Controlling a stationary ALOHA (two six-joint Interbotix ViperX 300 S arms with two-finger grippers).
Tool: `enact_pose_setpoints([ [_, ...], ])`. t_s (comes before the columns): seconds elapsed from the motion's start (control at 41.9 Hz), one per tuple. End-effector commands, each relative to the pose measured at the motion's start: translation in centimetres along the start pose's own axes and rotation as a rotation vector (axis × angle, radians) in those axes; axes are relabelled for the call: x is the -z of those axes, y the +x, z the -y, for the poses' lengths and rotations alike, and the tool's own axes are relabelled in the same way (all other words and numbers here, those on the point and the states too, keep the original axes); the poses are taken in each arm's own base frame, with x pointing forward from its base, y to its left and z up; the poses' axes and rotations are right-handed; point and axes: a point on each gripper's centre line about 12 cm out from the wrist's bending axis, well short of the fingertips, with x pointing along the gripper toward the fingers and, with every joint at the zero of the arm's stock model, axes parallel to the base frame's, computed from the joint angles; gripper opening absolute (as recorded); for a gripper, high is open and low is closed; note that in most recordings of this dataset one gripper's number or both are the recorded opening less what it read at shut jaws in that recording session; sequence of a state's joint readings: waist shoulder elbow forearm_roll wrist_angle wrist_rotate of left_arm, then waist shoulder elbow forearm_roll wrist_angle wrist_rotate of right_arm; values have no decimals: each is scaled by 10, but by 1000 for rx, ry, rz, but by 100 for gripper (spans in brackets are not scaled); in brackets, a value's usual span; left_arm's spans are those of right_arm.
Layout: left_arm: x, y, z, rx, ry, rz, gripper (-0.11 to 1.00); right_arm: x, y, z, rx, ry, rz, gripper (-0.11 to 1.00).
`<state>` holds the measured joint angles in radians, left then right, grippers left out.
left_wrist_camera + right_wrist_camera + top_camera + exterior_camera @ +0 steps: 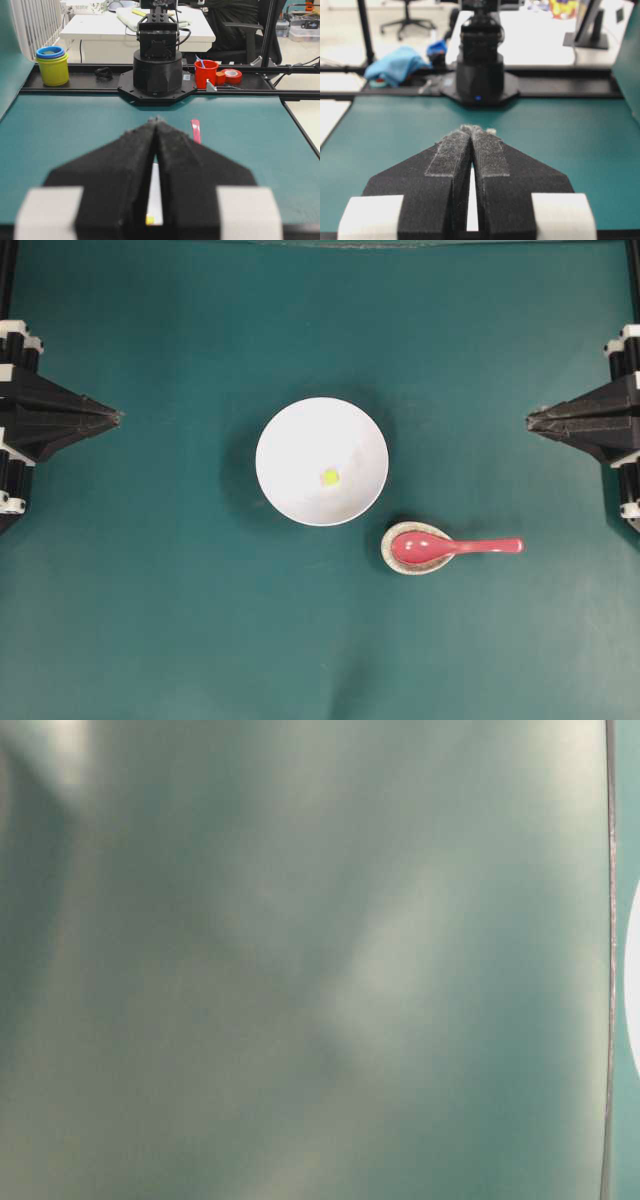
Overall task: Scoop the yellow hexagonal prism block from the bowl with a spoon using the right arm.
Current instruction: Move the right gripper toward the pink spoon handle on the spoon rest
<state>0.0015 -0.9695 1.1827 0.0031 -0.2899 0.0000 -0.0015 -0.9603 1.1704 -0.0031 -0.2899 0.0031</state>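
The white bowl (pixel 321 460) sits at the table's middle with the tiny yellow block (pixel 330 477) lying inside it. The red-pink spoon (pixel 450 547) rests with its scoop in a speckled beige spoon rest (pixel 412 562), handle pointing right, just below and right of the bowl. My left gripper (pixel 118 417) is shut and empty at the left edge. My right gripper (pixel 530 420) is shut and empty at the right edge. In the left wrist view the shut tips (pixel 157 120) point across the table toward the other arm's base. The right wrist view shows shut tips (pixel 472 129).
The teal mat (pixel 160 600) covers the table. Each arm's black base stands at the far side in the wrist views (pixel 157 65) (pixel 480 70). A red cup (pixel 206 73) and a yellow tub (pixel 52 65) stand off the mat. The table-level view is a teal blur.
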Motion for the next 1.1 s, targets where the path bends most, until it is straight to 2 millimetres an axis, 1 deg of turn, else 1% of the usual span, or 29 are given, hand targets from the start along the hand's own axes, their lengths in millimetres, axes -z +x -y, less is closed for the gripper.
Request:
enact_pose_setpoints([
  [0.0,-3,2,0,0,24,-5,0,-7,2,1,6,4,18,-1],
  [0.119,0,3,0,2,33,-25,0,-6,2,1,6,29,2,0],
  [0.382,3,3,0,2,33,-51,0,-4,2,1,5,24,-11,1],
  [0.43,4,3,0,2,32,-60,0,-4,2,1,5,23,-12,4],
  [0.454,5,3,0,2,32,-64,0,-4,2,1,5,23,-14,7],
  [0.478,5,3,0,2,32,-66,0,-3,2,1,5,23,-17,12],
  [0.621,3,3,0,2,32,-55,0,0,3,1,5,26,-34,48],
  [0.669,2,2,0,2,32,-51,0,2,4,1,5,26,-44,56],
  [0.716,0,2,0,2,32,-40,0,5,5,0,2,26,-57,60],
  [0.931,0,2,0,2,32,-34,0,27,13,-5,-23,34,-120,57],
  [1.074,0,2,0,2,32,-34,0,52,18,-10,-41,56,-150,57],
])
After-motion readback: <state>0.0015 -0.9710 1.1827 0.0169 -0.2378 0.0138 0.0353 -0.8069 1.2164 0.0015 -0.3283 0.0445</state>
